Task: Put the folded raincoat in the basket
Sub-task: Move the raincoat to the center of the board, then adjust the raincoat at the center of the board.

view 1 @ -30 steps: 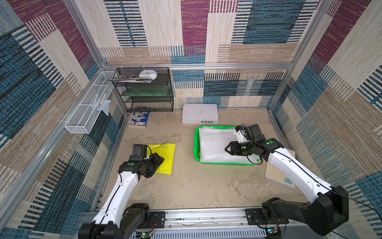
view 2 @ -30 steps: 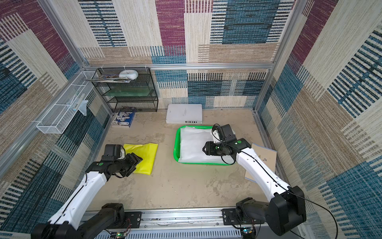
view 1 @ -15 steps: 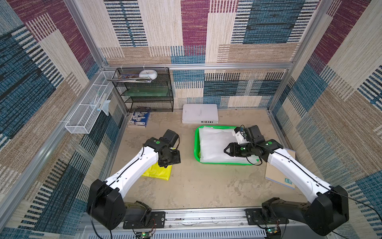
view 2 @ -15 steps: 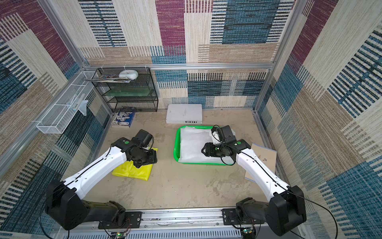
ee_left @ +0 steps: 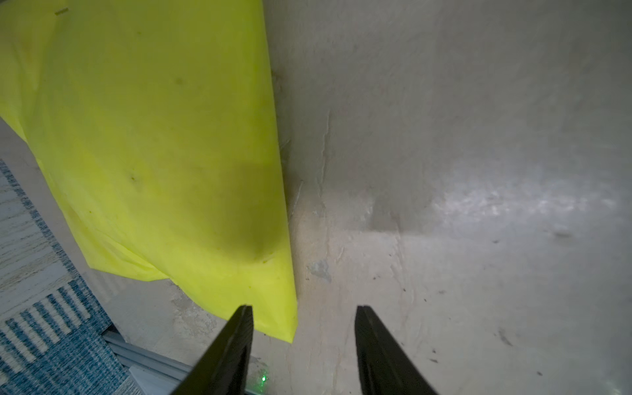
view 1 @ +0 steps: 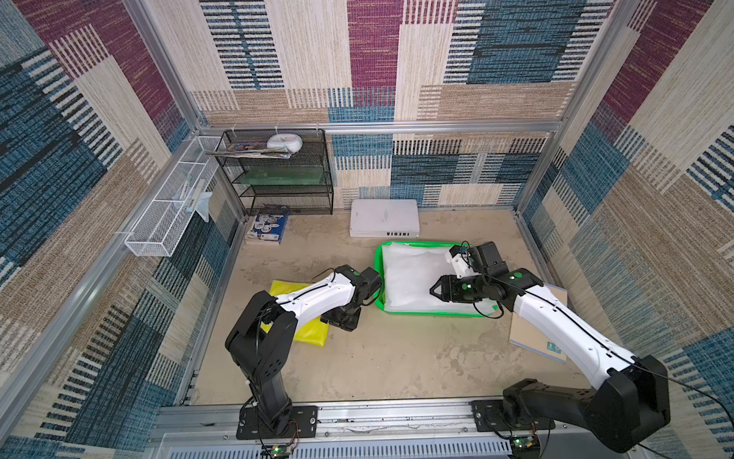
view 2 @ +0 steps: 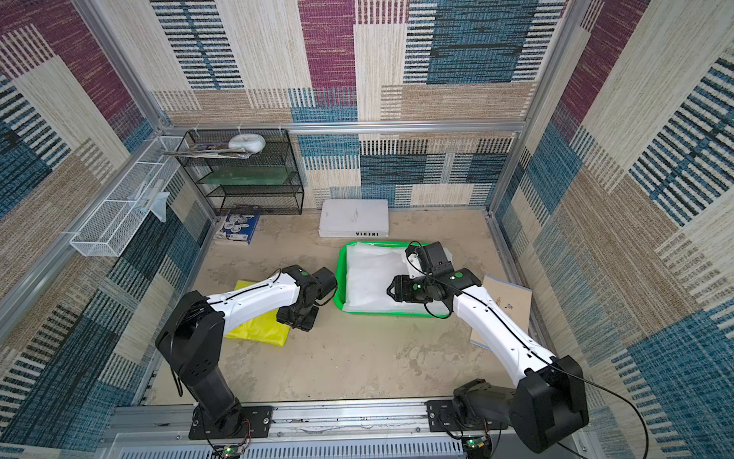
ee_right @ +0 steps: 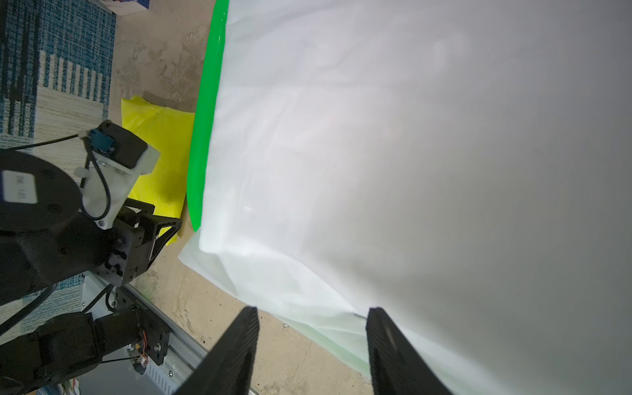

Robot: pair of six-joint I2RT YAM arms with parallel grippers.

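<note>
1. Left tool (ee_left: 302, 307) open, straddling a corner of the folded yellow plastic raincoat (ee_left: 154, 136) on the desk (ee_left: 444, 171).
2. Bright green rectangular plastic basket (ee_right: 205, 119) near that tool, filled by a white translucent sheet (ee_right: 376, 154).
3. Right tool (ee_right: 313, 309) open, empty, over that sheet's edge.

One folded yellow raincoat, one green basket (view 1: 421, 313), two robot arms (view 1: 313, 300) (view 1: 556, 322).

Both top views are bright, evenly lit and sharp, with straight lines bowing slightly near the edges. Ahead of my left gripper (ee_left: 302, 307), a soft shadow darkens the yellow raincoat (ee_left: 154, 136), and pale glare streaks the floor (ee_left: 496, 205) off to 1 side of the jaws. Ahead of my right gripper (ee_right: 311, 309), the white sheet (ee_right: 376, 154) looks washed out and blurred, greying toward its far side.
</note>
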